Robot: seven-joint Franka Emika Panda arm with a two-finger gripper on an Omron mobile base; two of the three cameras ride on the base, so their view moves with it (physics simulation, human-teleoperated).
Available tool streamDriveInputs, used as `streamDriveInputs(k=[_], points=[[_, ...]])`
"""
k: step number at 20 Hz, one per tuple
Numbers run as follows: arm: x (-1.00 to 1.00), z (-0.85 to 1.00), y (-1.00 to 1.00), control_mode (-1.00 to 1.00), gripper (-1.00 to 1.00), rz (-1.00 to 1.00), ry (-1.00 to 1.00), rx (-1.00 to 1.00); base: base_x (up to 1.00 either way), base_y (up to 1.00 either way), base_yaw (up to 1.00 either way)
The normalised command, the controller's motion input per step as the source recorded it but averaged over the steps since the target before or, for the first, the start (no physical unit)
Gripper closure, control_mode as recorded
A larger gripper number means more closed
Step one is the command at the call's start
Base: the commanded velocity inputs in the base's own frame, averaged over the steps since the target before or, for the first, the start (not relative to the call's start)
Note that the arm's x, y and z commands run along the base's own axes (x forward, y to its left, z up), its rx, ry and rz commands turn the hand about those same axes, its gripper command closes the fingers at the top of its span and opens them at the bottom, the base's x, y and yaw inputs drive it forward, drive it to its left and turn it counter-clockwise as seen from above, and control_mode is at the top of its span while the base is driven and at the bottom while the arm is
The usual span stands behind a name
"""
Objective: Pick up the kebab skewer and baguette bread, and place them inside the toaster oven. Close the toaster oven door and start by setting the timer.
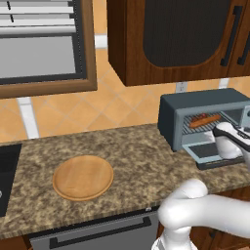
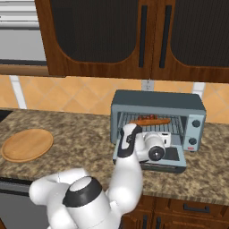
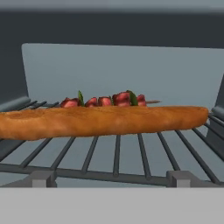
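The baguette bread (image 3: 103, 121) lay lengthwise across the wire rack (image 3: 116, 155) in the middle of the hand view, with the kebab skewer (image 3: 105, 101) just behind it, its red chunks showing above the loaf. Both were already inside the toaster oven (image 2: 157, 102), which sat on the surface (image 1: 136, 156) at the right of the left base view and at the centre of the right base view. A round wooden plate (image 1: 83, 177) rested well apart, toward the lower left of the left base view.

The end effector (image 2: 166, 139) hung at the oven mouth, above the lowered toaster oven door (image 2: 172, 157), in the centre right of the right base view. Its fingers were hidden behind the wrist in both base views; going by how it stood, the jaws were spread wide and held nothing.

With both foods on the rack, the step in hand looked to be shutting the door. To do that well, the arm would likely need to back straight out of the opening so as not to nudge the loaf, which lay near the front of the rack. It should then drop below the door's front edge and push up from under the handle side, following the hinge arc rather than pressing flat. The knobs (image 2: 195, 124) on the control strip at the right would come after that, 1 turn for the timer.
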Motion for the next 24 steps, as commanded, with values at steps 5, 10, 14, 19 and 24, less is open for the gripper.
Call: streamDriveInputs(k=[5, 10, 14, 19, 24], points=[[0.18, 0.0, 0.0, -1.0, -1.0, 0.0, 0.0, 0.0, 0.0, 0.0, 0.0], [0.1, 0.0, 0.0, -1.0, -1.0, 0.0, 0.0, 0.0, 0.0, 0.0, 0.0], [-0.34, 0.02, -0.2, -1.0, -1.0, 0.0, 0.0, 0.0, 0.0, 0.0, 0.0], [-1.0, 0.06, -0.76, -1.0, -1.0, 0.0, -0.04, 0.0, 0.0, 0.0, 0.0], [-1.0, 0.0, -0.48, -1.0, -1.0, 0.0, 0.08, 0.0, 0.0, 0.0, 0.0]])
